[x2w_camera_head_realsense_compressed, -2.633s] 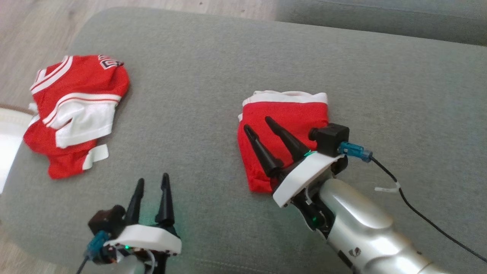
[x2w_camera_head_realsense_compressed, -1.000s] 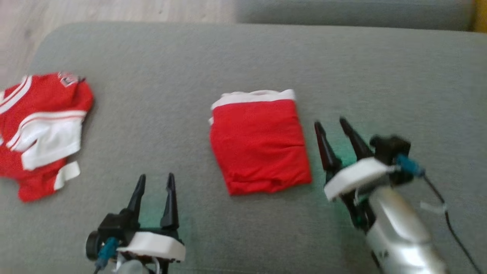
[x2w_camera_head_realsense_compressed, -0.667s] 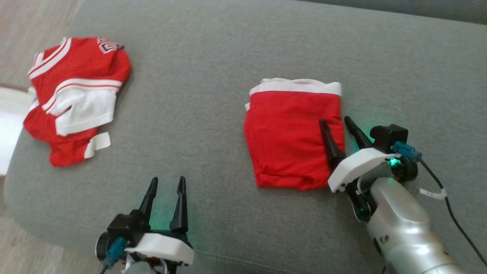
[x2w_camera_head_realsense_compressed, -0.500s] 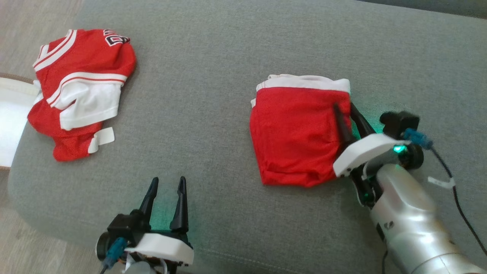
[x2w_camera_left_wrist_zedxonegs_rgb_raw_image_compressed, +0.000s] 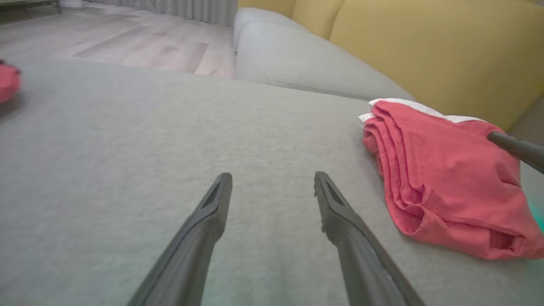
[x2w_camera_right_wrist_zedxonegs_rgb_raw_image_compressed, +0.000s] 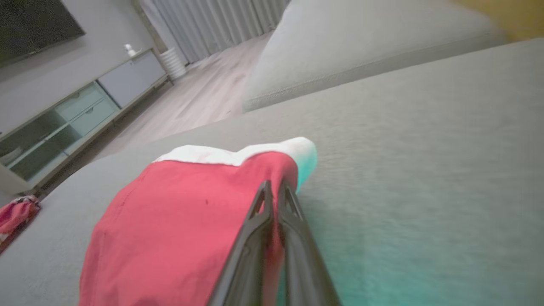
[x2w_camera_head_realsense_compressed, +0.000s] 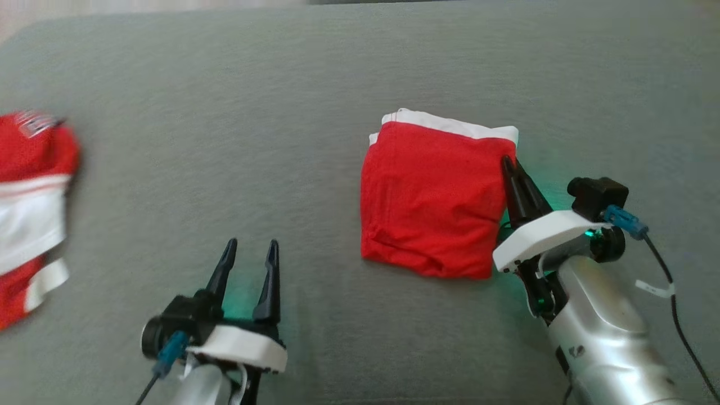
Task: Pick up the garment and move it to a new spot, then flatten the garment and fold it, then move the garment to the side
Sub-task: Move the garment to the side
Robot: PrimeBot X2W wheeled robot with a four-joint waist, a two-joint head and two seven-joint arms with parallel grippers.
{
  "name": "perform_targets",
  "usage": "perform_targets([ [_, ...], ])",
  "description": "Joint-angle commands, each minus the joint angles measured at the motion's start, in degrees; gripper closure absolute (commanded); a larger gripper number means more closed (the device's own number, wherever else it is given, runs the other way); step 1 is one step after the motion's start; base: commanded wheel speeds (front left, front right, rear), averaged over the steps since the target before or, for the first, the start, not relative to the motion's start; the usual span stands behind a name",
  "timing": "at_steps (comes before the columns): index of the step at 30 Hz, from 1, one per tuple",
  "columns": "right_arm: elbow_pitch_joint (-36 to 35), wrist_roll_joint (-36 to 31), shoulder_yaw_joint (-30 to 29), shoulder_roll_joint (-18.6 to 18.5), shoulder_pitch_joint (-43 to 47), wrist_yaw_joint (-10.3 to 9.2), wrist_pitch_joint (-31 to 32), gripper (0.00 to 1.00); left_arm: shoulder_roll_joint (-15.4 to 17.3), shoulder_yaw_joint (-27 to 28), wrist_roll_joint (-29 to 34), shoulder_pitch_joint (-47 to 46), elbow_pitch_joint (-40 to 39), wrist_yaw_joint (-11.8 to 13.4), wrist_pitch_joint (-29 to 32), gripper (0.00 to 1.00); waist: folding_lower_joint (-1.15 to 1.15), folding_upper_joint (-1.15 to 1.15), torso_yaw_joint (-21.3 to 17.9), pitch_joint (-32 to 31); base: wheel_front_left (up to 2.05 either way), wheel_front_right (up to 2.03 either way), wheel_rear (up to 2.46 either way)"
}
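Head view: right end effector (x2w_camera_head_realsense_compressed: 508, 164) pinching folded red garment (x2w_camera_head_realsense_compressed: 430, 197) edge; left end effector (x2w_camera_head_realsense_compressed: 252, 245) spread above grey woven cushion (x2w_camera_head_realsense_compressed: 225, 112).

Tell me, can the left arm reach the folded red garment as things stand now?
Probably yes. The left gripper is open, and bare grey cushion lies between it and the folded red garment. The right gripper is shut on the garment's right edge.

The left gripper (x2w_camera_left_wrist_zedxonegs_rgb_raw_image_compressed: 273, 176) was held with fingers (x2w_camera_left_wrist_zedxonegs_rgb_raw_image_compressed: 199, 238) wide apart above the grey cushion (x2w_camera_left_wrist_zedxonegs_rgb_raw_image_compressed: 127, 140). The folded red garment (x2w_camera_left_wrist_zedxonegs_rgb_raw_image_compressed: 442, 178) was met at its right edge by the right gripper (x2w_camera_left_wrist_zedxonegs_rgb_raw_image_compressed: 495, 138).
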Motion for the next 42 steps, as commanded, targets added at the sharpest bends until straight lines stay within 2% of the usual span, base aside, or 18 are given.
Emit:
perform_targets([
  [1, -2.3, 0.0, 1.2, 0.7, 0.5, -0.05, -0.6, 1.00, 0.5, 1.4, 0.9, -2.5, -1.7, -0.4, -0.5, 0.00, 0.00, 0.00, -9.5, -1.2, 0.00, 0.00, 0.00],
  [8, -4.5, 0.5, 1.5, 0.7, 3.3, -0.05, -0.6, 1.00, 0.5, -0.2, 2.1, -4.0, -1.6, -1.6, -0.5, 0.00, 0.00, 0.00, -20.4, -0.9, 0.00, 0.00, 0.00],
  [11, -5.2, 0.7, 1.6, 0.7, 4.2, -0.05, -0.6, 1.00, 0.5, -0.9, 1.7, -4.1, -1.7, -2.0, -0.5, 0.00, 0.00, 0.00, -23.2, -0.3, 0.00, 0.00, 0.00],
  [15, -5.9, 0.5, 0.4, 0.7, 4.5, -0.05, -0.6, 1.00, 0.5, -1.7, 1.6, -4.2, -1.7, -2.3, -0.5, 0.00, 0.00, 0.00, -24.7, 1.0, 0.00, 0.00, 0.00],
  [19, -5.4, -2.6, -1.4, 0.7, 2.7, -0.05, -0.6, 1.00, 0.5, -2.5, 1.9, -4.6, -1.7, -2.5, -0.5, 0.00, 0.00, 0.00, -24.0, 2.6, 0.00, 0.00, 0.00],
  [25, -2.5, -12.2, -8.0, -0.1, -4.5, -0.05, -0.6, 1.00, 0.5, -3.1, 2.8, -5.1, -0.7, -2.9, -0.5, 0.00, 0.00, 0.00, -20.3, 5.6, 0.00, 0.00, 0.00],
  [28, 0.4, -17.2, -11.3, -3.2, -9.1, -0.05, -0.6, 1.00, 0.5, -2.0, 3.0, -5.4, -0.6, -3.0, -0.5, 0.00, 0.00, 0.00, -18.2, 6.9, 0.00, 0.00, 0.00],
  [29, 0.4, -17.2, -11.3, -3.2, -9.1, -0.05, -0.6, 1.00, 0.5, -2.0, 3.0, -5.4, -0.6, -3.0, -0.5, 0.00, 0.00, 0.00, -18.2, 6.9, 0.00, 0.00, 0.00],
  [37, 6.1, -29.6, -20.5, -14.2, -17.4, -0.05, -0.6, 1.00, 0.5, -0.5, 4.0, -6.0, -0.8, -3.2, -0.5, 0.00, 0.00, 0.00, -13.7, 8.8, 0.00, 0.00, 0.00],
  [42, 8.0, -34.9, -26.4, -17.0, -20.2, -0.05, -0.6, 1.00, 0.5, 0.0, 3.9, -5.9, -1.2, -3.2, -0.5, 0.00, 0.00, 0.00, -12.7, 9.1, 0.00, 0.00, 0.00],
])
